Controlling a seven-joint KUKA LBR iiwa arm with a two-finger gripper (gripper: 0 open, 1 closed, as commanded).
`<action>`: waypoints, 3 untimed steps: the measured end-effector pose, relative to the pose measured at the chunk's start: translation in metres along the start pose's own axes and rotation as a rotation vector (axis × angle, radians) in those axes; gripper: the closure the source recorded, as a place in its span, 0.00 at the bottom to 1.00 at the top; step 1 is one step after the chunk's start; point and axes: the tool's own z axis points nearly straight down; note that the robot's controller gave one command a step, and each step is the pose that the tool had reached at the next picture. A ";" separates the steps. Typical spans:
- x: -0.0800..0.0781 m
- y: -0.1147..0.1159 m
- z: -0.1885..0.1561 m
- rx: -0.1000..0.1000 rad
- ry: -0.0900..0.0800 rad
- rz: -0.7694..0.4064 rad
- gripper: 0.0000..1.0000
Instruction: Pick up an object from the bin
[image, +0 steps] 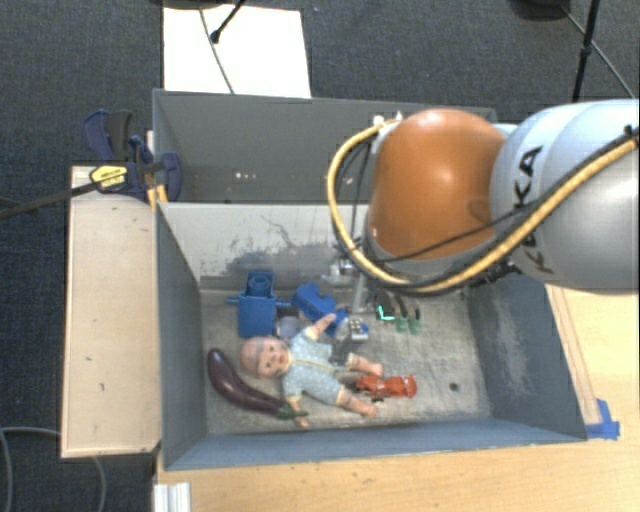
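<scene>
My gripper hangs low in the middle of the bin, under the arm's orange cover. Its tip is right beside the raised hand of a baby doll in pale blue clothes, which lies on its back with its head to the left. A small blue plastic piece lies just left of the gripper, behind the doll. A small red toy rests by the doll's legs, below and to the right of the gripper.
A purple eggplant lies along the bin's front left, next to the doll's head. A blue block-shaped container stands at the back left. The bin's right half has bare floor, under the arm.
</scene>
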 end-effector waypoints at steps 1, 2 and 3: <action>-0.008 0.005 0.039 -0.001 -0.010 -0.025 0.00; -0.002 -0.017 0.166 -0.004 -0.015 -0.155 1.00; -0.002 -0.017 0.166 -0.004 -0.015 -0.154 1.00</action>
